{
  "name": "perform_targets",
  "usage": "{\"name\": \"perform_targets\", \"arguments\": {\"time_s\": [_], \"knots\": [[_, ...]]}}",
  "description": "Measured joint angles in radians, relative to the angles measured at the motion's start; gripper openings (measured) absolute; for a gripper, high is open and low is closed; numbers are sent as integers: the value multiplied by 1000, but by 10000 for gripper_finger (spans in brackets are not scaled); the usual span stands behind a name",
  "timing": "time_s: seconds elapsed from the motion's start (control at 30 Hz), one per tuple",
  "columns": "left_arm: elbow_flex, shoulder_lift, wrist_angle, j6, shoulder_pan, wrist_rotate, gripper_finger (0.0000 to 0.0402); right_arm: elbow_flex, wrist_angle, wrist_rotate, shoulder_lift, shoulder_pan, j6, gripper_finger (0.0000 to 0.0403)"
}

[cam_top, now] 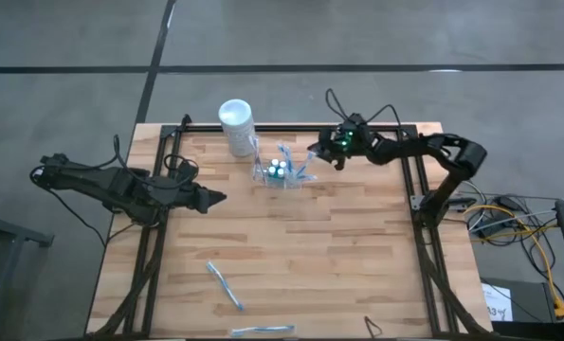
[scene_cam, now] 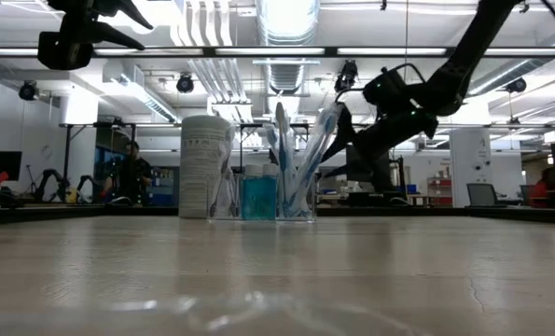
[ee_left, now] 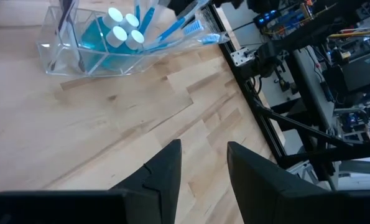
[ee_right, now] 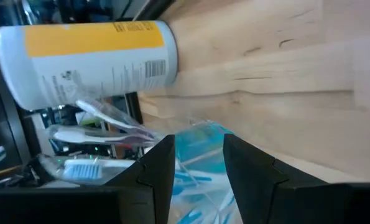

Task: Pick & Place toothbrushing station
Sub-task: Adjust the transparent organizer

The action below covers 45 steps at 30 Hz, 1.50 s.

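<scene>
Near the worktop's (cam_top: 357, 265) far edge, the station (cam_top: 280, 174) sits beside a white canister (cam_top: 235, 126), not yet lifted. Right claw (cam_top: 312, 151) hovers just beside it, released; left claw (cam_top: 218, 198) waits, also released. Grasping remains.

Glossy clear plastic toothbrushing station (cam_top: 280, 174) on a smooth pale wooden table (cam_top: 338, 256)

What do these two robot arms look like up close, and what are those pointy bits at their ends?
Both arms are dark, almost black, built from slim jointed segments with thin black cables looping along them. Each ends in a tool: two flat, dark, wedge-shaped fingers with a gap between. The left tool tapers to a point. The right tool has small green lights glowing just behind it, at the wrist.
</scene>
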Motion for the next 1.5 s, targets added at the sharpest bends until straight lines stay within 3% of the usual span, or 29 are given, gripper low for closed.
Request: {"name": "perform_targets", "arguments": {"time_s": [0.47,1.5], "knots": [[0,-2,2,0,-1,1,133,71,-2,-42,131,24,-3,132],[0,-2,3,2,-1,1,133,71,1,-92,129,272,35,132]]}}
